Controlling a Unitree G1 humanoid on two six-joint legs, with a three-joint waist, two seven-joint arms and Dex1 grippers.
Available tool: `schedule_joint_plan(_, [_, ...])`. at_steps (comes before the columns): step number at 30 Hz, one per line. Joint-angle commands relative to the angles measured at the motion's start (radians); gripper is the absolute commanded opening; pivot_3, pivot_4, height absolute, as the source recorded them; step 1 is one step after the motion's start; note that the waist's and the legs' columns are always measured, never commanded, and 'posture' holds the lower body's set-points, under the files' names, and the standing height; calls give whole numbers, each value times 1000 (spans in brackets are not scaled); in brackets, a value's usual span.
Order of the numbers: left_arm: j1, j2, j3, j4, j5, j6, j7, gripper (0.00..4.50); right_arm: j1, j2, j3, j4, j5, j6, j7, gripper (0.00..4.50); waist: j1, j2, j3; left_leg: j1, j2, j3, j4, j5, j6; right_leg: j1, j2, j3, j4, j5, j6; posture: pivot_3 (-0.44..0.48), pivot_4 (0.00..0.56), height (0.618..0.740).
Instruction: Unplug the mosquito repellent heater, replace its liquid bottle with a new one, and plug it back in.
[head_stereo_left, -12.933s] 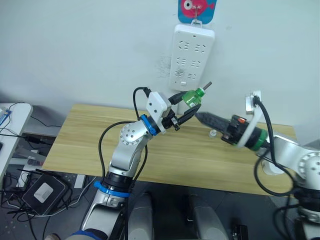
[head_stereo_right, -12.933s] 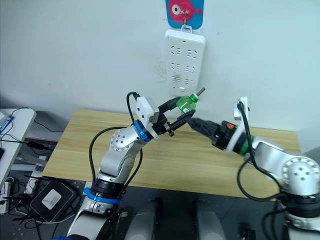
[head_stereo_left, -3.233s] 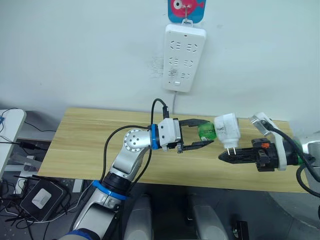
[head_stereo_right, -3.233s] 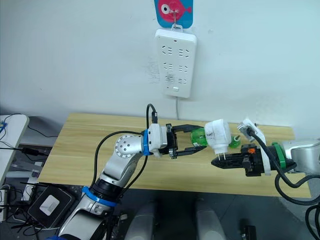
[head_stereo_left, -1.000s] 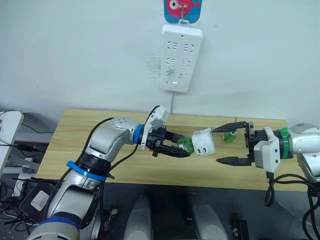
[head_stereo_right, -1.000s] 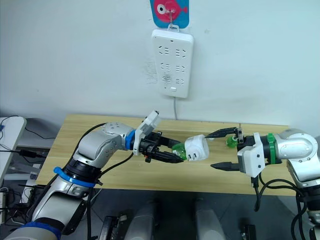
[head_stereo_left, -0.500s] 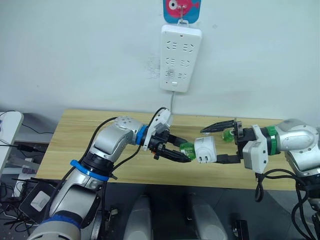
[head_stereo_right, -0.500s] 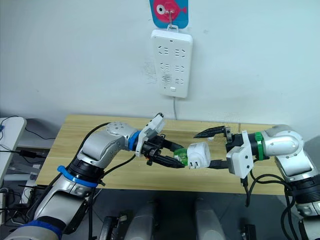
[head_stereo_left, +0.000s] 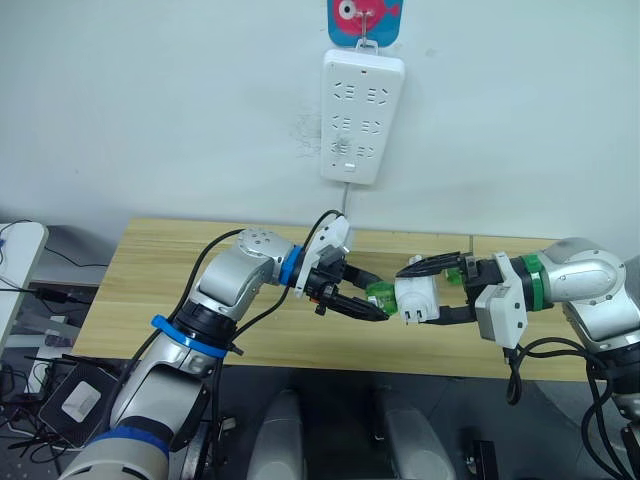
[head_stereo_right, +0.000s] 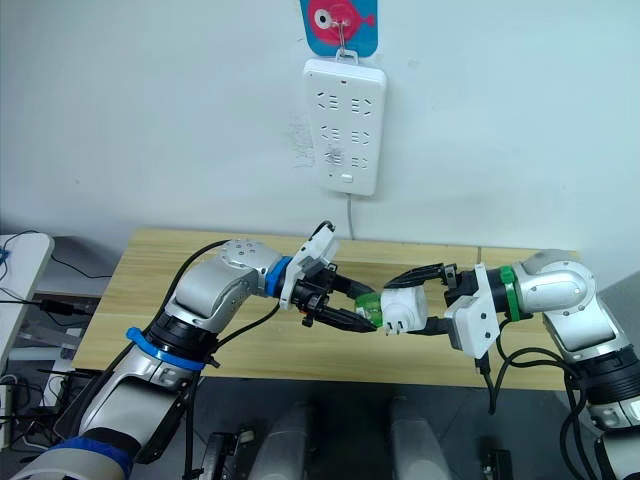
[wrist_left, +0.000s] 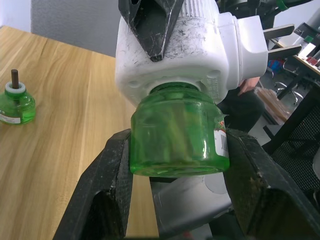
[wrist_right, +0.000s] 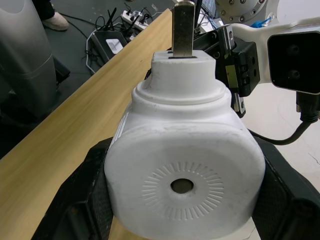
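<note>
The mosquito repellent heater (head_stereo_left: 416, 298), a small white unit with its two metal prongs (wrist_right: 183, 26) showing, hangs above the table's front middle. A green liquid bottle (wrist_left: 175, 135) is seated in its underside. My left gripper (head_stereo_left: 368, 298) is shut on that bottle, one finger (wrist_left: 107, 185) on each side. From the right, my right gripper (head_stereo_left: 420, 294) closes around the heater's body (wrist_right: 185, 165), its fingers (wrist_right: 92, 200) hugging both sides. A second green bottle (wrist_left: 16, 102) with a dark wick stands on the table behind the heater.
A long white power strip (head_stereo_left: 362, 118) hangs on the wall above the table under a blue fish hook, its cable dropping behind the wooden table (head_stereo_left: 150, 270). On the floor at the left lie a dark box and cables (head_stereo_left: 85, 385).
My right gripper has moved in from the right and narrowed its fingers onto the heater, which was held a second ago only through the bottle in my left gripper.
</note>
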Motion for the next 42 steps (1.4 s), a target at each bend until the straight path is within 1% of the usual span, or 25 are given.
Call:
schedule_joint_plan(1, [-10,-13,-2,-16,5,-23,-4,2225,-15,-2,-12,-15,8,-7,-9,3000,0,0,0,0,0,0,0,0,0,0,0,0,0,0,0,-56,287,740])
schedule_joint_plan(3, [-15,-27,11,3,8,-38,15,2951,-10,1,-13,-20,12,14,-16,3000,0,0,0,0,0,0,0,0,0,0,0,0,0,0,0,-55,285,740])
schedule_joint_plan(4, [-17,-28,14,6,7,-40,13,3244,-8,2,-15,-23,13,27,-20,3000,0,0,0,0,0,0,0,0,0,0,0,0,0,0,0,-55,285,740])
schedule_joint_plan(7, [-10,-17,27,-7,-2,-34,12,4210,1,1,-20,-25,10,68,-32,3000,0,0,0,0,0,0,0,0,0,0,0,0,1,0,0,-51,283,740])
schedule_joint_plan(8, [-4,-2,37,-20,-6,-31,11,4467,12,0,-29,-22,2,102,-49,3000,0,0,0,0,0,0,0,0,0,0,0,0,1,0,0,-51,283,740])
schedule_joint_plan(10, [5,18,55,-37,-8,-25,24,4500,34,-4,-43,-24,-10,183,-84,3000,0,0,0,0,0,0,1,0,0,0,0,0,1,0,0,-51,283,740])
schedule_joint_plan(12, [17,32,67,-49,-2,-34,41,4500,56,-1,-61,-49,4,331,-136,3000,0,0,0,0,0,0,0,0,0,0,0,0,2,0,0,-42,279,740])
schedule_joint_plan(14, [50,57,68,-70,45,-108,72,4500,74,-6,-81,-105,60,617,-207,3000,1,0,0,0,0,-1,1,0,0,0,-3,0,2,0,-1,-42,279,740])
schedule_joint_plan(15, [64,65,65,-76,66,-141,83,4500,79,-7,-89,-127,79,714,-230,3000,1,1,0,0,0,-1,1,0,-1,0,-4,0,2,0,-1,-29,277,740])
schedule_joint_plan(16, [80,70,61,-79,99,-198,100,4500,81,-8,-101,-150,110,825,-252,3000,2,1,0,0,0,0,1,2,-3,-1,-5,0,3,0,-1,-29,277,740])
schedule_joint_plan(17, [94,69,58,-72,154,-279,149,4500,72,-5,-122,-169,169,985,-288,3000,3,1,0,0,0,0,1,2,-3,-1,-5,0,3,0,-1,-29,277,740])
schedule_joint_plan(18, [104,66,58,-65,194,-337,184,4500,65,-1,-138,-186,211,1104,-314,3000,5,1,0,0,0,-1,1,2,-3,-1,-5,0,3,0,-1,-9,274,740])
schedule_joint_plan(19, [122,47,62,-66,278,-456,290,4500,30,35,-191,-196,333,1360,-395,3000,8,0,-1,0,0,-1,1,2,-3,-1,-5,0,3,0,-1,5,271,740])
schedule_joint_plan(20, [135,34,63,-74,342,-543,368,4500,-7,82,-245,-199,426,1572,-473,3000,9,0,-1,0,0,-1,1,2,-3,-1,-5,-1,3,0,-1,5,271,740])
schedule_joint_plan(21, [144,24,62,-77,382,-601,418,4500,-37,119,-286,-204,485,1720,-532,3000,11,0,-1,0,0,-1,1,2,-3,-1,-6,0,3,0,-2,5,271,740])
schedule_joint_plan(22, [150,26,50,-80,428,-675,448,4500,-65,156,-322,-207,526,1834,-579,3000,13,0,-1,0,0,-1,1,2,-3,-1,-6,0,4,0,-2,5,271,740])
schedule_joint_plan(25, [137,32,20,-55,541,-801,523,4500,-126,225,-380,-217,562,2035,-665,3000,22,0,-2,0,0,-1,0,1,-2,-1,-6,0,4,0,-2,16,264,740])
schedule_joint_plan(28, [117,33,-6,-38,628,-862,574,4500,-174,296,-444,-219,573,2187,-738,3000,24,0,-2,-1,-1,0,-2,1,-1,-2,-6,-1,3,0,-2,16,264,740])
schedule_joint_plan(30, [109,27,-22,-32,671,-873,594,4500,-192,328,-472,-222,584,2240,-772,3000,26,0,-2,-2,-2,0,-1,1,-1,-2,-6,-1,2,0,-2,21,260,740])
schedule_joint_plan(33, [104,10,-41,-30,700,-853,603,4500,-195,347,-489,-222,637,2247,-829,3000,26,0,-2,-2,-3,0,-1,1,0,-2,-6,-1,2,0,-2,21,260,740])
schedule_joint_plan(36, [112,-24,-52,-33,692,-792,592,4500,-194,363,-498,-232,703,2247,-891,3000,24,1,-2,-2,-3,0,-2,1,0,-3,-5,-1,3,0,-2,21,260,740])
schedule_joint_plan(38, [112,-32,-60,-30,705,-794,596,4500,-190,369,-503,-234,749,2247,-934,3000,23,1,-2,-2,-3,0,-2,1,0,-3,-5,-1,3,0,-2,21,260,740])
schedule_joint_plan(39, [109,-38,-63,-28,707,-792,598,4500,-190,370,-503,-235,771,2247,-953,3000,22,1,-2,-2,-3,0,-2,1,0,-3,-5,-1,3,0,-2,-1,261,740])
schedule_joint_plan(42, [94,-56,-73,-18,729,-782,616,4500,-189,375,-506,-233,841,2247,-1015,3000,20,1,-2,-2,-2,0,-2,1,0,-3,-4,-1,4,0,-2,-1,261,740])
